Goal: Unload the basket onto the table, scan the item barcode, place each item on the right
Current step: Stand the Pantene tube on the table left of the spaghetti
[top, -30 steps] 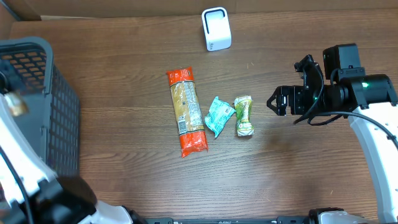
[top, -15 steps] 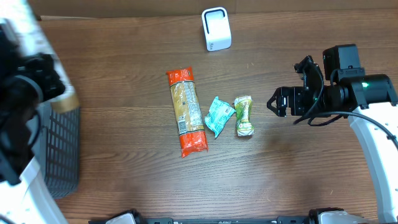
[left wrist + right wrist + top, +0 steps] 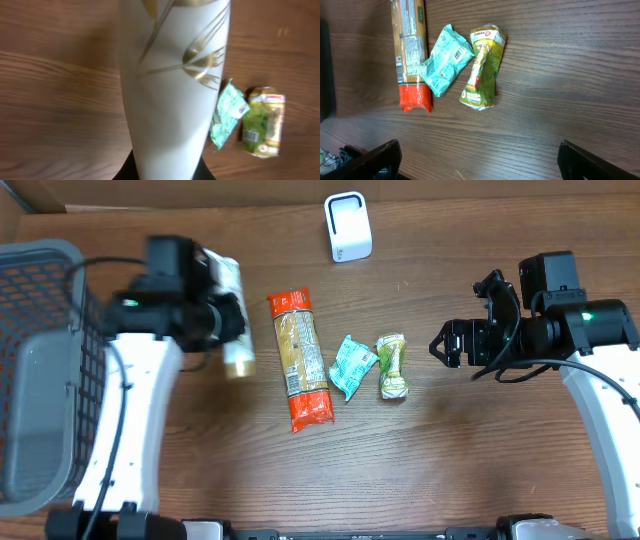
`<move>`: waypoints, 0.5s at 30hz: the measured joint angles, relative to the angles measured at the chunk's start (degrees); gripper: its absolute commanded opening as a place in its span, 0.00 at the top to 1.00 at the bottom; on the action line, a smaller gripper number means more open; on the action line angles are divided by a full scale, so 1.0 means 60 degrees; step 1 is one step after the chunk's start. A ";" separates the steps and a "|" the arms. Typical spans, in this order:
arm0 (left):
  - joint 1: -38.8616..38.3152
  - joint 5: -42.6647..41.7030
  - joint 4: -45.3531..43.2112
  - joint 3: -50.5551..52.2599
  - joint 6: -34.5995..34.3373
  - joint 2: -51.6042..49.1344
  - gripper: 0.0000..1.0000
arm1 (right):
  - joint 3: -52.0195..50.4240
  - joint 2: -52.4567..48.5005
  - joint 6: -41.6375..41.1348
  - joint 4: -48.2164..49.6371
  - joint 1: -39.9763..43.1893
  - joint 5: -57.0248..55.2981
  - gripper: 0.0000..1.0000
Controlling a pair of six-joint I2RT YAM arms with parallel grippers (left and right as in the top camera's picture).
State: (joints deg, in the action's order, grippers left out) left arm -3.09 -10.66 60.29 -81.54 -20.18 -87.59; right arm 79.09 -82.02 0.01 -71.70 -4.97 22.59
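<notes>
A teal packet [image 3: 445, 59] lies between an orange packet [image 3: 410, 50] and a green packet [image 3: 482, 67] on the wooden table [image 3: 560, 75]

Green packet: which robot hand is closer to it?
Right. The right gripper hangs open close beside the green packet; the left gripper, holding a white packet, is farther off, past the teal packet and orange pack.

A dark brown counter [image 3: 450, 470], its wood grain running from the left edge to the right, filled nearly the whole overhead view. Beyond its far edge ran a paler tan strip [image 3: 200, 190]; whether wall or board could not be told. The light was even, the shadows soft.
</notes>
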 measured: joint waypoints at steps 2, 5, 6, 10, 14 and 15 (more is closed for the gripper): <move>-0.0211 0.0033 -0.0816 0.0907 -0.0313 -0.0091 0.96 | -0.0004 0.0000 0.0000 0.0004 0.0000 -0.0015 0.00; -0.0368 0.0066 -0.2069 0.2135 -0.0663 -0.0186 0.96 | -0.0004 0.0000 0.0000 0.0022 0.0000 -0.0015 0.00; -0.0423 0.0062 -0.2579 0.2626 -0.0805 -0.0255 0.96 | -0.0004 0.0000 0.0000 0.0018 0.0000 -0.0015 0.00; -0.0437 0.0131 -0.3996 0.3883 -0.1045 -0.0568 0.96 | -0.0004 0.0000 0.0000 0.0025 0.0000 -0.0018 0.00; -0.0437 0.0131 -0.4710 0.4586 -0.1169 -0.0984 0.63 | -0.0004 0.0000 0.0004 0.0022 0.0000 -0.0018 0.00; -0.0437 0.0120 -0.4739 0.4626 -0.1195 -0.1049 0.51 | -0.0004 0.0000 0.0004 0.0022 0.0000 -0.0018 0.00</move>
State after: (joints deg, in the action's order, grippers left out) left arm -5.72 -9.93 31.86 -53.78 -27.35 -93.89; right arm 79.07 -82.02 0.03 -71.57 -4.97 22.48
